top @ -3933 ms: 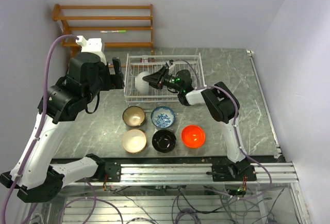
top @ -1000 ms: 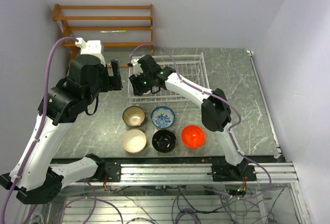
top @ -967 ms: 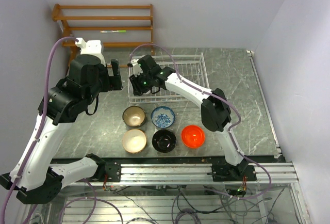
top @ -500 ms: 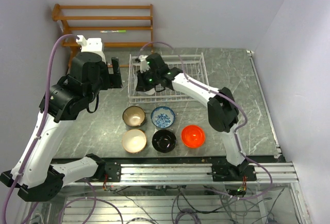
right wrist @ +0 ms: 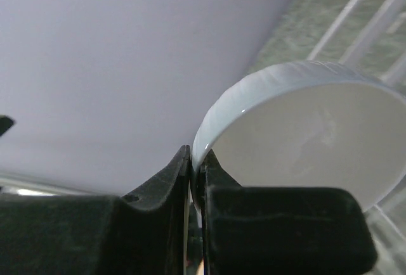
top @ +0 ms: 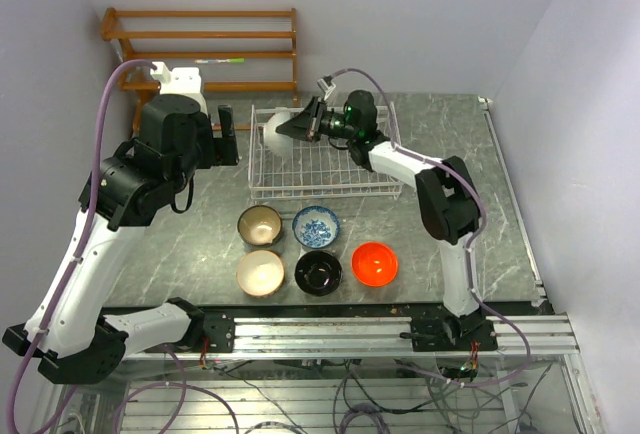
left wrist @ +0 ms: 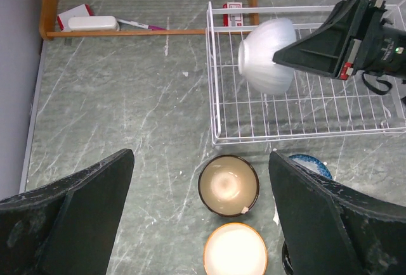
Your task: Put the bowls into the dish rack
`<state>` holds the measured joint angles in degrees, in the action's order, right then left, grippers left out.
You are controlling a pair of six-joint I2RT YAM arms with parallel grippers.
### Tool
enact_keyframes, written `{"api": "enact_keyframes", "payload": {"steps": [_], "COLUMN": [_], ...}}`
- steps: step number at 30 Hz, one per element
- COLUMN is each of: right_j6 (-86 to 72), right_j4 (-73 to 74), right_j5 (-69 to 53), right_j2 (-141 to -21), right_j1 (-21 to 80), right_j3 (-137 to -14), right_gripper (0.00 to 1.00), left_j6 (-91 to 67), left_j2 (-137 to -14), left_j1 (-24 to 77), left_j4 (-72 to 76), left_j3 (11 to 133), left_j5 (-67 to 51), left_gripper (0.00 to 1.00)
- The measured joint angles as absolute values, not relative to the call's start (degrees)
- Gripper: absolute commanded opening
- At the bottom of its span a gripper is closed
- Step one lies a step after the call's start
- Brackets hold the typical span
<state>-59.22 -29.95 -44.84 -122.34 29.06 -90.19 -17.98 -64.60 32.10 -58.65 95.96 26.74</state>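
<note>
You had six bowls and one rack [top: 320,193]: your right gripper [right wrist: 193,161] was pinched shut on the white bowl's [left wrist: 266,56] rim, holding it on edge over the rack's far-left corner. Brown [top: 260,224], patterned [top: 316,225], cream [top: 260,272], black [top: 318,272] and orange [top: 375,264] sat in two rows just before the rack's near edge. Your left gripper [top: 226,132] hung wide and unladen beside the rack's left edge, with bare wire floor showing right of the white bowl.

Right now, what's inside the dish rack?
Only the white bowl, its rim pinched in the right tool at the dish rack's far-left corner; elsewhere bare wire. Wires under bowl and tool are hidden.
</note>
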Motion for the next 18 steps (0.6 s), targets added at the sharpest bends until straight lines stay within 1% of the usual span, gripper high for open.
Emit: {"api": "enact_keyframes", "payload": {"steps": [4,8,13,18], "right_j6": [-71.2,-80.2,-87.7,-90.1], "right_j4": [-43.4,-51.8,-58.7,-61.3], "right_j5": [-47.4,-47.8,-46.7,-46.5], "right_j2": [-127.7,-133.3,-137.1,-137.3], "right_j1": [30.3,31.2,31.1,30.8], "right_j3": [-91.1,-92.0,-91.0,-89.6], "right_gripper": [0.01,0.01,0.02,0.03], "left_j6": [-18.0,-18.0,-18.0,-17.9], "left_j2": [-64.6,-64.7,-64.8,-64.7], "left_j1": [32.1,32.1,32.1,32.1], "left_j4": [-58.6,-58.6,-58.6,-58.6], "left_j3": [95.9,96.0,96.0,96.0], "left_j5": [26.8,26.8,26.8,26.9], "left_gripper": [0.99,0.99,0.99,0.99]}}
